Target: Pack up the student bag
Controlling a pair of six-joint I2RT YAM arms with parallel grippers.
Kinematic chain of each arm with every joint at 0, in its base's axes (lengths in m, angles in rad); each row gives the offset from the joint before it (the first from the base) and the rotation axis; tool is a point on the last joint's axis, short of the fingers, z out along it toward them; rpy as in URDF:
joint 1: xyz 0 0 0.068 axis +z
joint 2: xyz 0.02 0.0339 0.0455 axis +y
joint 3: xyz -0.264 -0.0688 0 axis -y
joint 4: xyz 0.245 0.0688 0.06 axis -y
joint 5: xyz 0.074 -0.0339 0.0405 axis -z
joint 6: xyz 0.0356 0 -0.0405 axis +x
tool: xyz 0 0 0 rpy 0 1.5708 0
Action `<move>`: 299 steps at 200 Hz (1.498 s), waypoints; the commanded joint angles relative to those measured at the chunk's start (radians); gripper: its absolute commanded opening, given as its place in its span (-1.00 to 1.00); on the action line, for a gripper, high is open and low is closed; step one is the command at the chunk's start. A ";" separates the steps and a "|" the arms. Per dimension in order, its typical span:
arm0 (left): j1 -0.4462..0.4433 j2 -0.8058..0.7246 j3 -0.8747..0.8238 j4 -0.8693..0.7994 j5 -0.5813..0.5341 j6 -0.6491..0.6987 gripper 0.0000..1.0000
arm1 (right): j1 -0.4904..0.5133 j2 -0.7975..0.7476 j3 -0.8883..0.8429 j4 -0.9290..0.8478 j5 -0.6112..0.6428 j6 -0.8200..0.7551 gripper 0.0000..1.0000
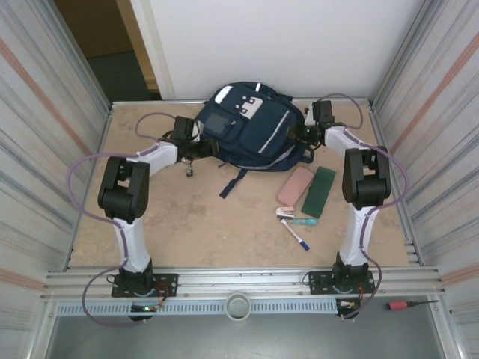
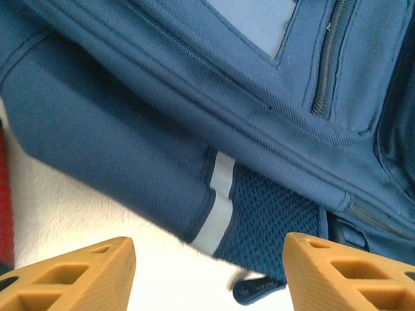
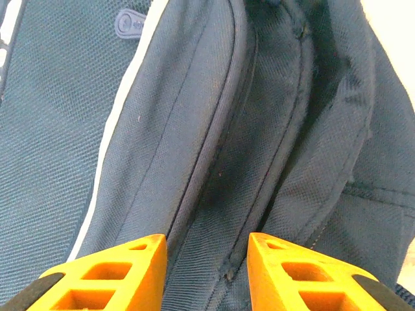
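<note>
The student bag [image 1: 251, 127], a navy backpack with white patches and pale stripes, lies at the back middle of the table. My left gripper [image 1: 196, 143] is at its left side. In the left wrist view this gripper [image 2: 209, 272] stands open and holds nothing, just short of the bag's side [image 2: 130, 129], its reflective stripe [image 2: 217, 201] and mesh pocket. My right gripper [image 1: 303, 134] is at the bag's right side. In the right wrist view it [image 3: 207, 272] has narrowed onto a ridge of the bag's fabric [image 3: 194, 97] that carries a zipper seam.
A pink case [image 1: 295, 185], a green flat case [image 1: 319, 191], a pen [image 1: 296, 235] and small stationery [image 1: 288, 215] lie near the right arm. A bag strap [image 1: 233, 183] trails toward the front. Metal walls close in both sides of the table.
</note>
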 commanded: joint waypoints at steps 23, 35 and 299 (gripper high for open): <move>0.001 0.055 0.059 -0.030 0.024 -0.014 0.17 | -0.004 -0.003 0.030 -0.035 -0.019 -0.051 -0.18; 0.000 0.071 0.069 -0.029 0.028 -0.018 0.13 | -0.001 -0.024 0.026 -0.048 -0.016 -0.058 -0.15; -0.099 -0.153 -0.216 0.249 0.149 -0.229 -1.00 | 0.148 -0.239 -0.308 0.059 0.092 -0.016 -0.26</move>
